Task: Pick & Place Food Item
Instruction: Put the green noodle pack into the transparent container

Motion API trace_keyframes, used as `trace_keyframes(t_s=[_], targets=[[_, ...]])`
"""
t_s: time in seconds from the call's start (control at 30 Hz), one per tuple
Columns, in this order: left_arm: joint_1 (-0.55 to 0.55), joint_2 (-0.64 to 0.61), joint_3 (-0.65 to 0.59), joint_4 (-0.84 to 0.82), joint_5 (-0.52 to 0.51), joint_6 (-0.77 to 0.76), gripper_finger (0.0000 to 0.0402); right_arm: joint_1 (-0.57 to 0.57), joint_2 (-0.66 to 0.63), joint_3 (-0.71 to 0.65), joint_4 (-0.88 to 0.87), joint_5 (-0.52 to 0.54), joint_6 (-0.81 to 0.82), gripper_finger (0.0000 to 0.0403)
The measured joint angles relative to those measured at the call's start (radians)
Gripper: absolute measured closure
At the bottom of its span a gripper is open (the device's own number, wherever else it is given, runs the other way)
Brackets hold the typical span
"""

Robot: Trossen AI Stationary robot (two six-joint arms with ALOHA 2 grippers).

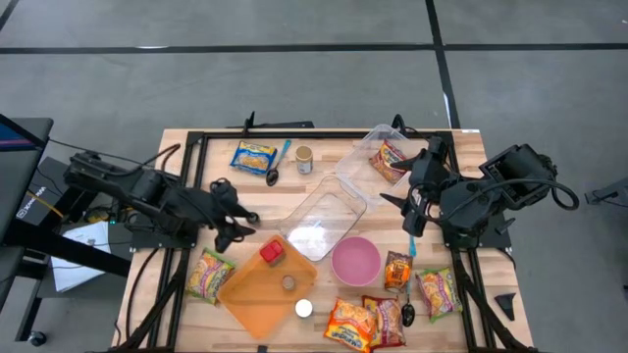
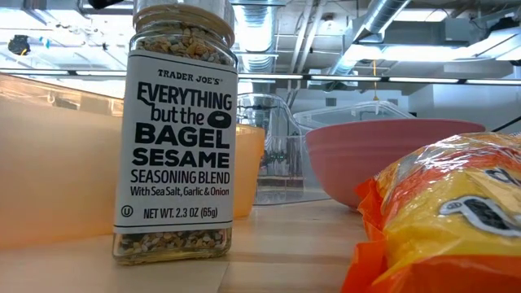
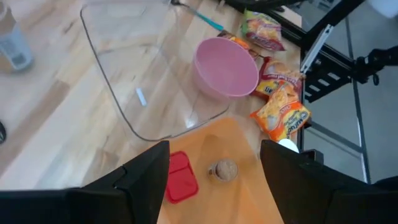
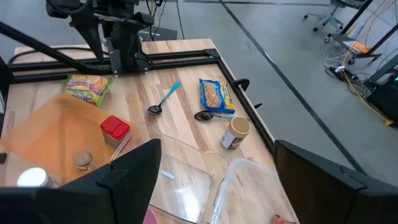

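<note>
Seasoning jar (image 2: 176, 130) fills the left of the low view, its label reading Everything but the Bagel Sesame, standing upright on the wooden table (image 2: 285, 244). A yellow-and-orange noodle packet (image 2: 444, 216) lies at the lower right of that view, with the pink bowl (image 2: 383, 159) behind it.

From above, the orange tray (image 1: 257, 292) sits at the lower centre of the frame, carrying a red-lidded container (image 1: 272, 253) and a small round jar (image 1: 288, 282). More noodle packets (image 1: 365, 322) cluster at the bottom right. Further up, a clear container (image 1: 326, 216) lies at the centre.

The left gripper (image 1: 241, 224) hovers at the left centre, just beside the tray's upper corner, its fingers spread with nothing between them. The right gripper (image 1: 412, 201) hangs at the right, near a clear container (image 1: 378, 157) holding another packet (image 1: 391, 159), fingers parted and empty.

At the far edge rest a blue-trimmed packet (image 1: 253, 157), a spoon (image 1: 276, 167) and a small tin (image 1: 304, 159).
</note>
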Motion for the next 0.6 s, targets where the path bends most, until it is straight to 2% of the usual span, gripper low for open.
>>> trace_keyframes(t_s=[0.43, 0.6], targets=[[0.0, -0.017, 0.0, 0.0, 0.042, 0.213, 0.0156, -0.001, 0.0, 0.0, 0.0, 0.022, 0.143, 0.0097], [0.0, -0.017, 0.0, -0.058, 0.144, 0.251, 0.0156, -0.001, 0.0, 0.0, 0.0, 0.022, 0.183, 0.0097]])
